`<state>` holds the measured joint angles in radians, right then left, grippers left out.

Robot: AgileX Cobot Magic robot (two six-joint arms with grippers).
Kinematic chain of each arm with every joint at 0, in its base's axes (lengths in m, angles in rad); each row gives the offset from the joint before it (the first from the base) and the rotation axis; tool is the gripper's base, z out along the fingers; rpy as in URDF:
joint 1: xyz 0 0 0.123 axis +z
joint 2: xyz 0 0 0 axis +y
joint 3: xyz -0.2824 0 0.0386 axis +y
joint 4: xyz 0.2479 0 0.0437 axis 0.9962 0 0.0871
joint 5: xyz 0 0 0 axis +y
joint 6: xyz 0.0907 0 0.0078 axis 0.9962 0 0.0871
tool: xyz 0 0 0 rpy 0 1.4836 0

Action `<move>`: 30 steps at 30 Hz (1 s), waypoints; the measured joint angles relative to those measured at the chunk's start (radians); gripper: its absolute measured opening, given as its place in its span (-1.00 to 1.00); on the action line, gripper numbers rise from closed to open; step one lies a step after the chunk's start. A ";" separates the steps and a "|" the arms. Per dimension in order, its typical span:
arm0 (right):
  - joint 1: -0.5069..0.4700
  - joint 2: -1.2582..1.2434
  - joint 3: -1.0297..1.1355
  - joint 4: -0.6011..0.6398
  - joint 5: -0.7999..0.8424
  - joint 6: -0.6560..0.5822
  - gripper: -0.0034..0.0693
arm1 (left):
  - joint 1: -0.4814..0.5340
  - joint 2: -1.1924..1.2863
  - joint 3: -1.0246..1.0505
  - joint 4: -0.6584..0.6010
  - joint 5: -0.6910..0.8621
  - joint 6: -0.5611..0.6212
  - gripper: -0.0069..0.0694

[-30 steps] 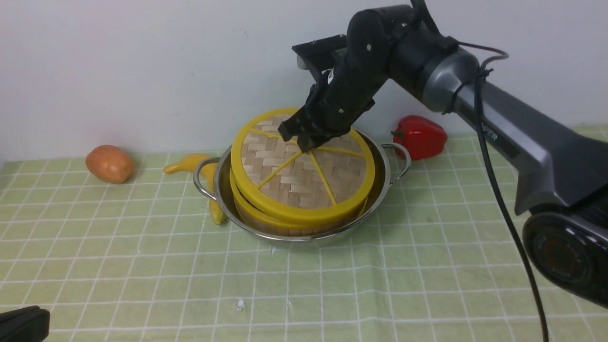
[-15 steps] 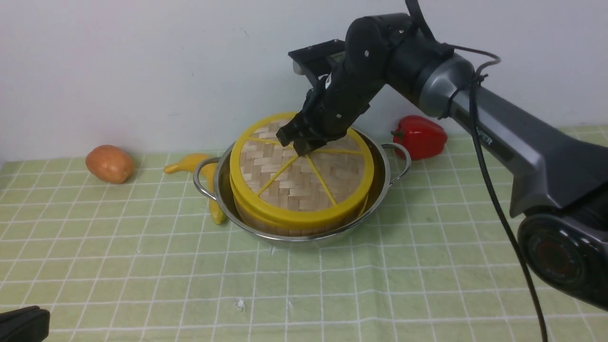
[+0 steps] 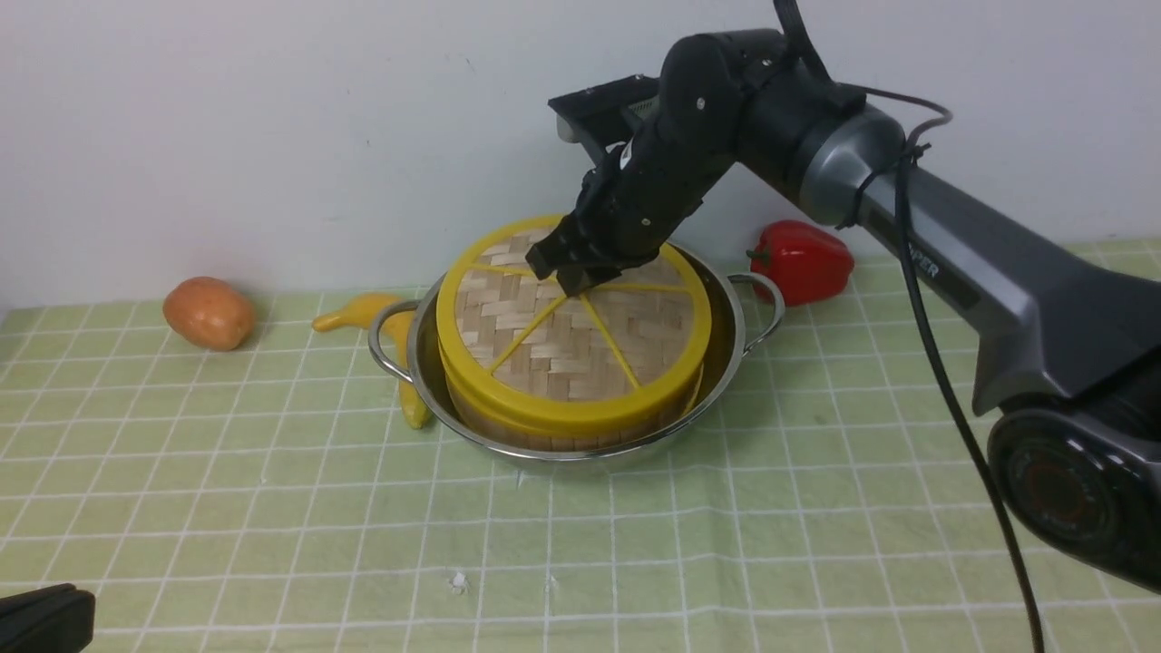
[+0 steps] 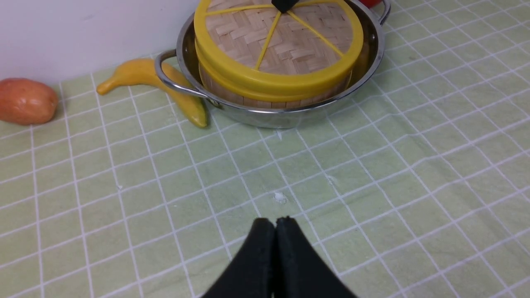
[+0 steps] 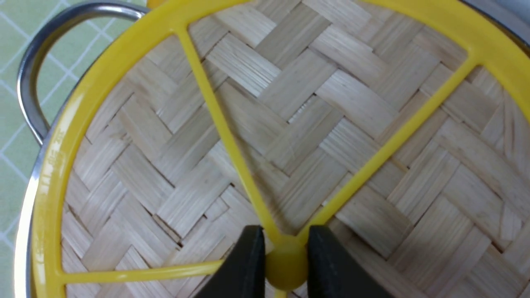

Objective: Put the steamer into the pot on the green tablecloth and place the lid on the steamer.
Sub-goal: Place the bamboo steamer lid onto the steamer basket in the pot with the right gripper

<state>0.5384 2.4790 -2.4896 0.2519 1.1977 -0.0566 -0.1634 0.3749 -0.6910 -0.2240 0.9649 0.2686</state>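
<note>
The shiny steel pot [image 3: 726, 354] stands on the green tablecloth [image 3: 272, 508] near the back wall. The steamer [image 3: 508, 428] sits inside it, only its slatted side and yellow rim showing. The woven lid [image 3: 562, 349] with yellow rim and spokes lies flat on the steamer. My right gripper [image 3: 571, 272] is shut on the lid's centre knob [image 5: 285, 267], one finger on each side. My left gripper [image 4: 275, 223] is shut and empty, high over the cloth near the front; pot and lid [image 4: 285, 45] lie ahead of it.
A yellow banana [image 3: 399, 354] lies against the pot's left handle. An orange-brown fruit [image 3: 209, 313] sits at the far left by the wall. A red bell pepper [image 3: 803, 261] sits behind the pot on the right. A white crumb [image 3: 459, 580] lies on the cloth.
My right gripper has lowered the lid from a tilt above the steamer until it lies flat on the steamer's rim. The left arm has not moved.
</note>
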 joint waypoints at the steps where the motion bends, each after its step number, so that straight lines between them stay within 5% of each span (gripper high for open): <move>1: 0.000 0.000 0.000 0.001 -0.001 0.000 -0.51 | 0.000 0.000 0.000 0.000 0.000 0.000 -0.87; 30: -0.001 0.012 -0.025 0.015 0.019 0.000 -0.51 | 0.000 0.000 0.000 0.000 0.000 0.000 -0.84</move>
<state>0.5375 2.4906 -2.5146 0.2667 1.2163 -0.0569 -0.1634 0.3749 -0.6910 -0.2240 0.9649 0.2686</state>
